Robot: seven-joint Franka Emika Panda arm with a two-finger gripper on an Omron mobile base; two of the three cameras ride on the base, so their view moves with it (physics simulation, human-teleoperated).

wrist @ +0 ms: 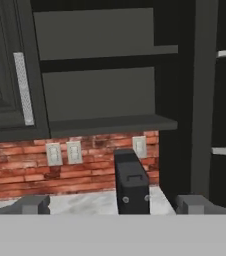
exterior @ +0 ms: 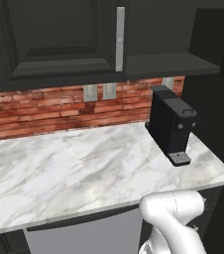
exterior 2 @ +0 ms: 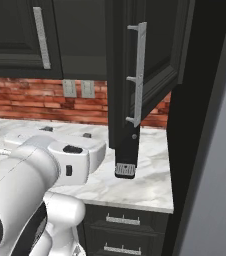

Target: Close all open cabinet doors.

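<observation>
One wall cabinet is standing open, its bare shelves point(wrist: 105, 50) showing above the marble table point(exterior: 84, 168) and the coffee machine point(exterior: 172, 124). The open door point(exterior 2: 152, 55) is swinging out at the right; the left door point(exterior: 59, 39) is sitting shut. The end effector point(wrist: 112, 204) is hovering with fingers spread, holding nothing, so I judge the closing is yet to begin.

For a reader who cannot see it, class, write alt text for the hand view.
An open wall cabinet shows bare dark shelves, its door swung out edge-on at the right, beside a closed door with a silver bar handle. Below, a black coffee machine stands on the marble counter against a brick wall with outlets.
</observation>
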